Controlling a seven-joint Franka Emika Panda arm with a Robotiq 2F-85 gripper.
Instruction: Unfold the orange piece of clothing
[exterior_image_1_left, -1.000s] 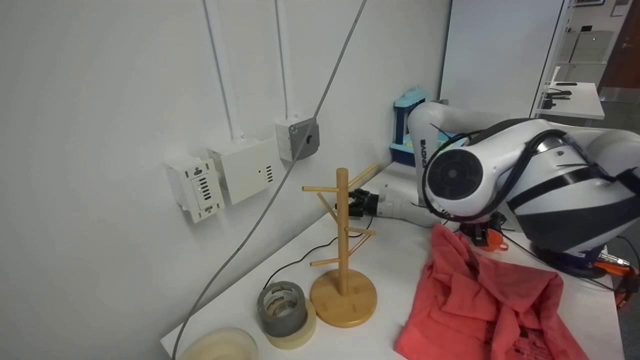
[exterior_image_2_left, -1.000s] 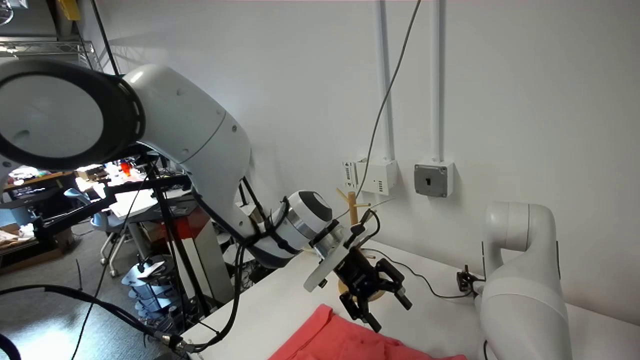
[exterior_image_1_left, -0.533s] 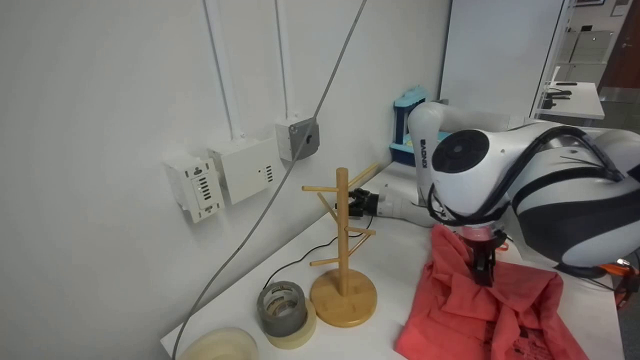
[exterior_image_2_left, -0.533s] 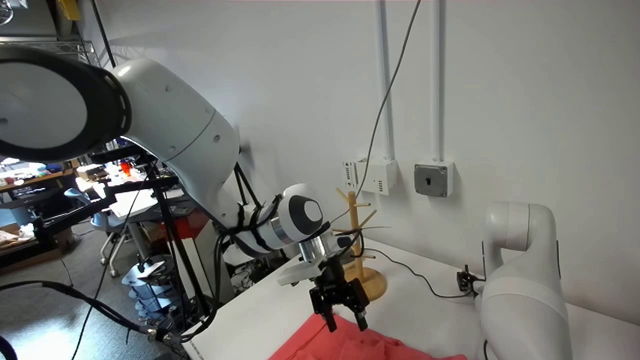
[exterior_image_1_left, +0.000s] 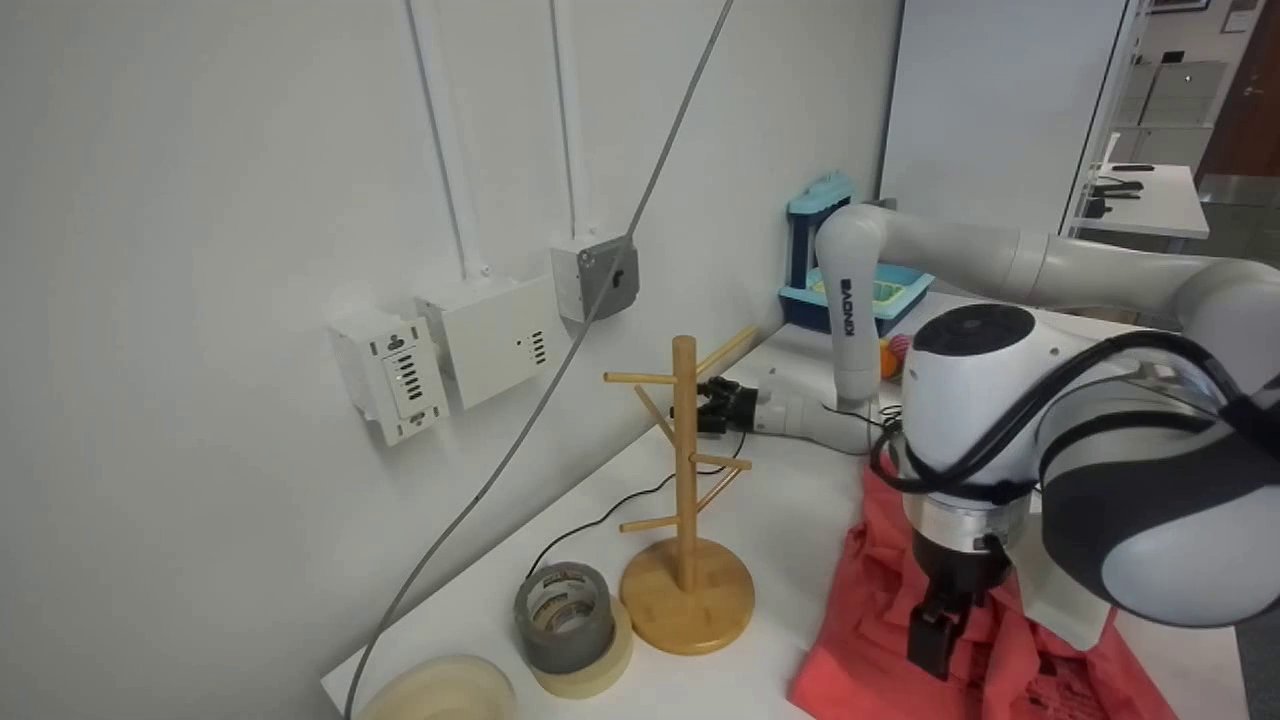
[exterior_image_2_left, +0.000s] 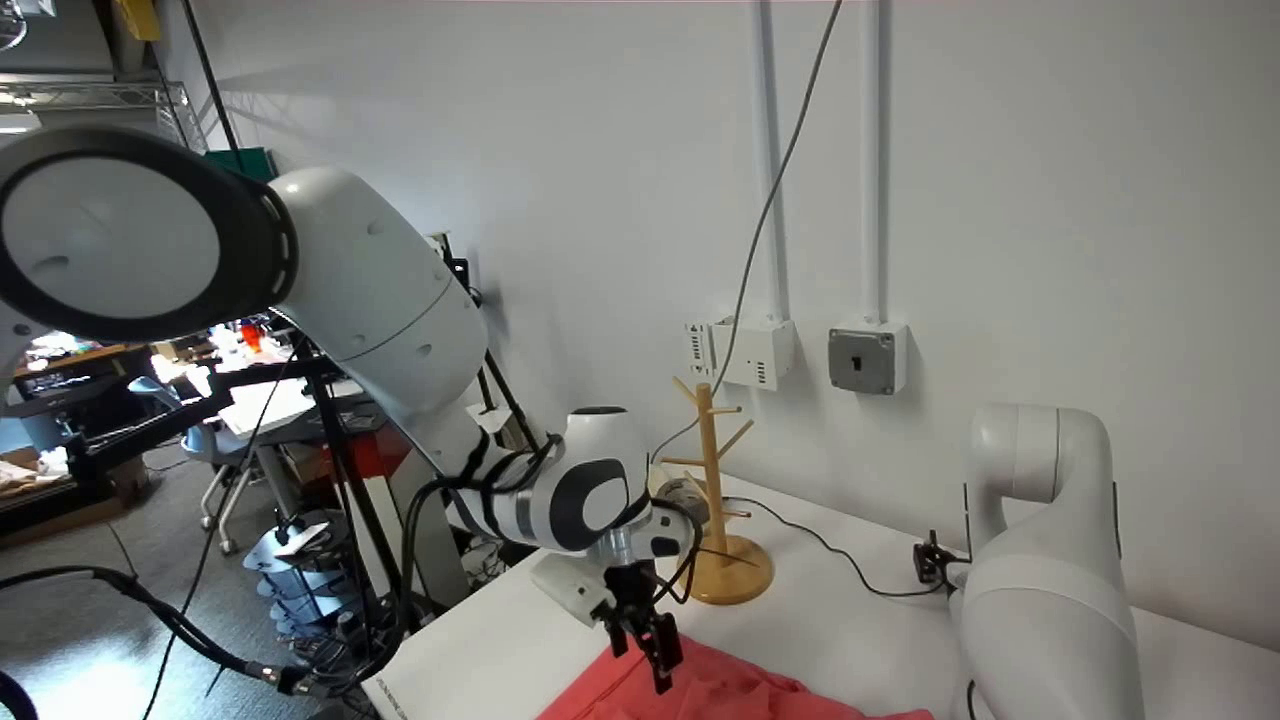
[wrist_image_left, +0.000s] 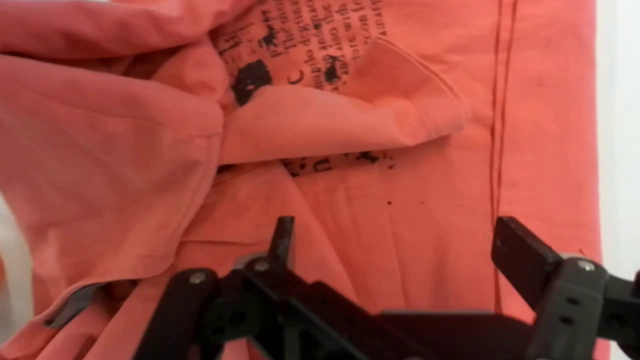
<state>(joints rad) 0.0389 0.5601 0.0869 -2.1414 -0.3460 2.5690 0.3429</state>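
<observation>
The orange piece of clothing lies crumpled on the white table in both exterior views (exterior_image_1_left: 860, 635) (exterior_image_2_left: 725, 690). In the wrist view the clothing (wrist_image_left: 440, 185) fills most of the picture, with folds bunched at the left, dark print near the top and a seamed straight edge at the right. My gripper (wrist_image_left: 392, 225) is open with nothing between its fingers and points down over the flatter part of the clothing. The gripper shows over the clothing in both exterior views (exterior_image_1_left: 935, 640) (exterior_image_2_left: 642, 662). Part of the clothing is hidden behind the arm. I cannot tell whether the fingertips touch the fabric.
A wooden peg stand (exterior_image_1_left: 686, 500) stands on the table beside the clothing, with stacked tape rolls (exterior_image_1_left: 570, 650) and a pale bowl (exterior_image_1_left: 440, 690) near it. A second white arm (exterior_image_2_left: 1040, 570) with a black gripper (exterior_image_1_left: 728, 405) lies along the wall side. A thin black cable (exterior_image_2_left: 850, 562) crosses the table.
My gripper has swung from tilted to pointing down, turned, and moved lower over the clothing toward its printed part. It stays open. The clothing has not visibly moved.
</observation>
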